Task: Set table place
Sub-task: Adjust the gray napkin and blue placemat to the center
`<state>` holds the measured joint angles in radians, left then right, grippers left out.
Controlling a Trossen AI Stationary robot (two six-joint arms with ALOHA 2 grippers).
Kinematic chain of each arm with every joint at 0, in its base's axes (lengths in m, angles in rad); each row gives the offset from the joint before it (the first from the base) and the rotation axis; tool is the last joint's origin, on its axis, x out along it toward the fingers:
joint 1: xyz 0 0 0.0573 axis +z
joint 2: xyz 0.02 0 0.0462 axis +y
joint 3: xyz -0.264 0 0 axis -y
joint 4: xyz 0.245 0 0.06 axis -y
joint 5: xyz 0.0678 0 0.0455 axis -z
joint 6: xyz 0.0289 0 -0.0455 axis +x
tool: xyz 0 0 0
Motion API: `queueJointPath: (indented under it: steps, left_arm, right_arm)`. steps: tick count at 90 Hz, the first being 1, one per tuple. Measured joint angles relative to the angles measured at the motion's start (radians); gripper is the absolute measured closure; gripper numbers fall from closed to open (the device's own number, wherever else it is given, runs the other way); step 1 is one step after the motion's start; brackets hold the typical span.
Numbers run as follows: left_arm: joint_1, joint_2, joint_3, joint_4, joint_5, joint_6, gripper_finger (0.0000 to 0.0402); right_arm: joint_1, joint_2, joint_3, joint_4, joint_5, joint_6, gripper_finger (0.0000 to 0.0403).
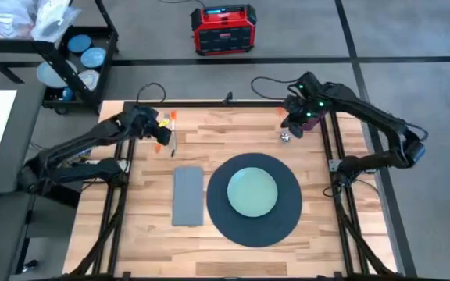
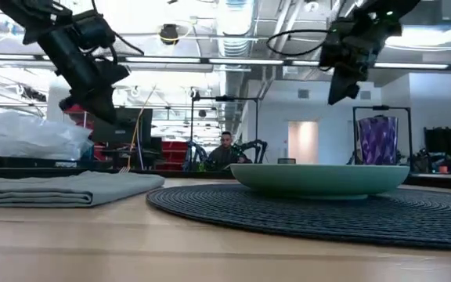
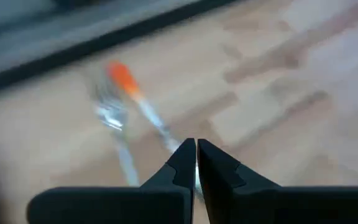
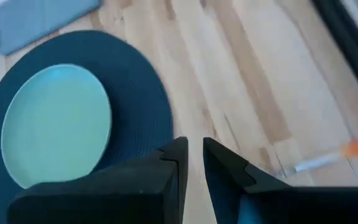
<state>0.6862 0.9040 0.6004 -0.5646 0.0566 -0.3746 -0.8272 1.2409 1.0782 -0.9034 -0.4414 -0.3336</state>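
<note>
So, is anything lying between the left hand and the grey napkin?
Yes, the lower end of an orange-handled utensil. The left hand, shut and empty above that utensil, hangs over the table's far left part beside a fork; past the utensil only bare wood reaches the napkin. The right hand waits far right.

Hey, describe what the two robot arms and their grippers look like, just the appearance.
Both arms are dark, jointed and slim, with black cables looping off them. The left gripper has two black wedge-shaped fingers tapering to points; the right gripper looks the same. Small green lights glow on the right arm's wrist.
</note>
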Motion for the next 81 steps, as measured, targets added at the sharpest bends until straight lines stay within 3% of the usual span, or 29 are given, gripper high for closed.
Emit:
queueJointPath:
  steps: [6, 27, 50, 68, 81]
  left_arm:
    - [-0.069, 0.025, -0.011, -0.001, 0.044, -0.049, 0.0401]
    - [-0.386, 0.054, -0.016, 0.07, -0.018, -0.252, 0.0401]
    - [-0.644, 0.154, -0.015, 0.14, -0.067, -0.459, 0.0401]
    - [-0.697, 0.27, -0.001, 0.317, -0.092, -0.438, 0.0401]
    - [-0.701, 0.337, 0.057, 0.35, -0.091, -0.39, 0.0401]
  right_arm:
    - [0.008, -0.043, -0.025, 0.001, 0.0, 0.008, 0.0362]
    - [0.034, -0.162, -0.092, 0.023, 0.003, 0.046, 0.0362]
    - [0.05, -0.178, -0.096, 0.019, 0.017, 0.099, 0.0362]
    - [0.167, -0.175, -0.231, 0.178, 0.016, 0.193, 0.0362]
    - [0.233, -0.176, -0.275, 0.254, 0.015, 0.245, 0.0362]
